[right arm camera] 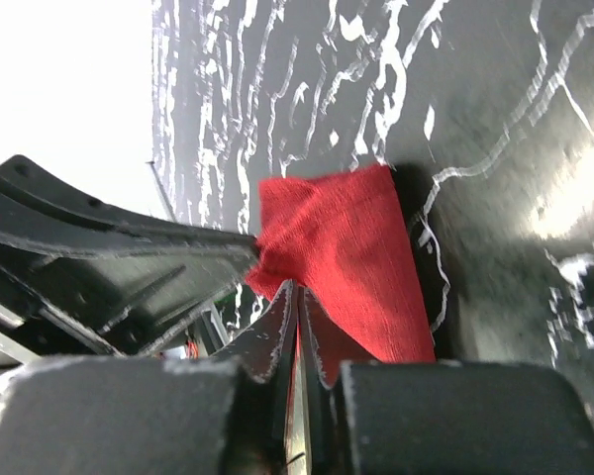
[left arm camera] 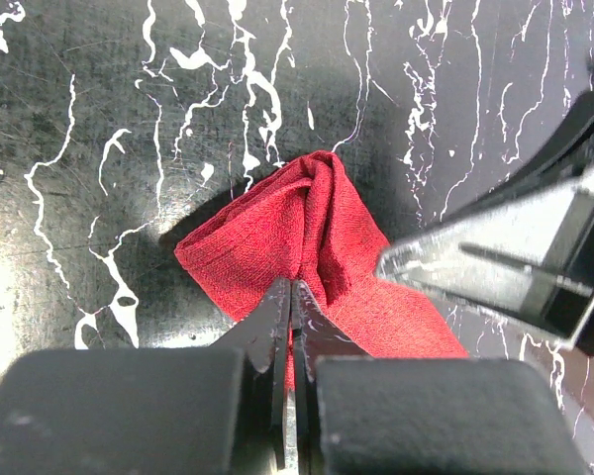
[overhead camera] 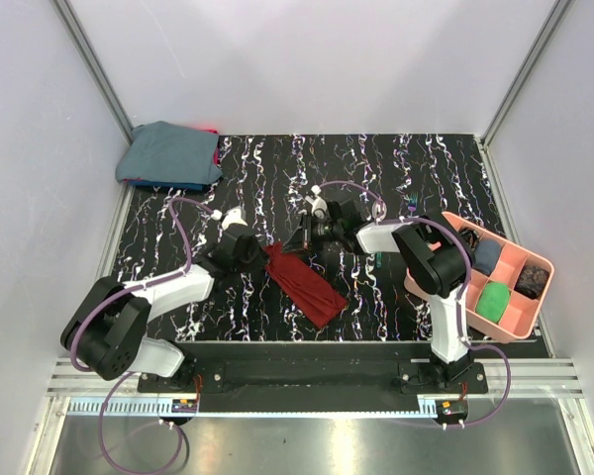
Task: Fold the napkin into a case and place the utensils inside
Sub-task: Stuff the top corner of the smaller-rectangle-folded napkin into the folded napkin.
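Note:
The dark red napkin [overhead camera: 305, 285] lies folded as a narrow strip, slanting from the table's middle toward the front. My left gripper [overhead camera: 260, 253] is shut on the strip's far end; in the left wrist view its jaws [left arm camera: 292, 289] pinch a raised fold of the cloth [left arm camera: 307, 223]. My right gripper [overhead camera: 303, 237] comes in from the right, and in the right wrist view it [right arm camera: 298, 289] is shut on the same bunched end [right arm camera: 346, 247]. The two grippers sit close together. A spoon and a blue fork are visible by my right arm.
A pink compartment tray [overhead camera: 520, 327] at the right edge holds green, blue-grey and dark items. A blue-grey cloth bundle [overhead camera: 170, 153] lies at the back left corner. White walls enclose the black marbled table [overhead camera: 396, 178].

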Action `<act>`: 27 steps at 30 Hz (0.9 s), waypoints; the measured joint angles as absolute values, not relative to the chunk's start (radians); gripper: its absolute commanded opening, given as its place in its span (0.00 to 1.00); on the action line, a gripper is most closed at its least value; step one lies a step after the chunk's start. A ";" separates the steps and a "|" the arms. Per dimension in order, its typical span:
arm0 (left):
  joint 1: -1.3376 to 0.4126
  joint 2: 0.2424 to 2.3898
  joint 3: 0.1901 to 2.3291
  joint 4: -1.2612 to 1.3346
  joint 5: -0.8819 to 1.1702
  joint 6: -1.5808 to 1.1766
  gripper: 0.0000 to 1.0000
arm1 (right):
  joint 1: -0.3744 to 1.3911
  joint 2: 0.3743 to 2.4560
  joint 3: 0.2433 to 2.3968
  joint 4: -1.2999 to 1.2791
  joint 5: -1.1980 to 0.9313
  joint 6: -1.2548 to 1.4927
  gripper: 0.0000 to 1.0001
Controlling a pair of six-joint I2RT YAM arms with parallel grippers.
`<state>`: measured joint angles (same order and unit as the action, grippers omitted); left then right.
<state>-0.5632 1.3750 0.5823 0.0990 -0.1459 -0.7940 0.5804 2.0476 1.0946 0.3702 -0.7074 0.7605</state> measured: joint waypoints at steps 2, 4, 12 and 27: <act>-0.563 1.375 0.582 0.099 -0.146 -0.794 0.00 | 0.580 2.065 1.115 0.382 -0.719 0.765 0.06; -0.563 1.373 0.582 0.099 -0.146 -0.794 0.00 | 0.581 2.079 1.122 0.392 -0.727 0.768 0.06; -0.563 1.368 0.582 0.100 -0.142 -0.794 0.00 | 0.603 2.133 1.135 0.417 -0.748 0.806 0.05; -0.557 1.368 0.580 0.098 -0.124 -0.790 0.00 | 0.662 2.258 1.223 0.486 -0.776 0.865 0.06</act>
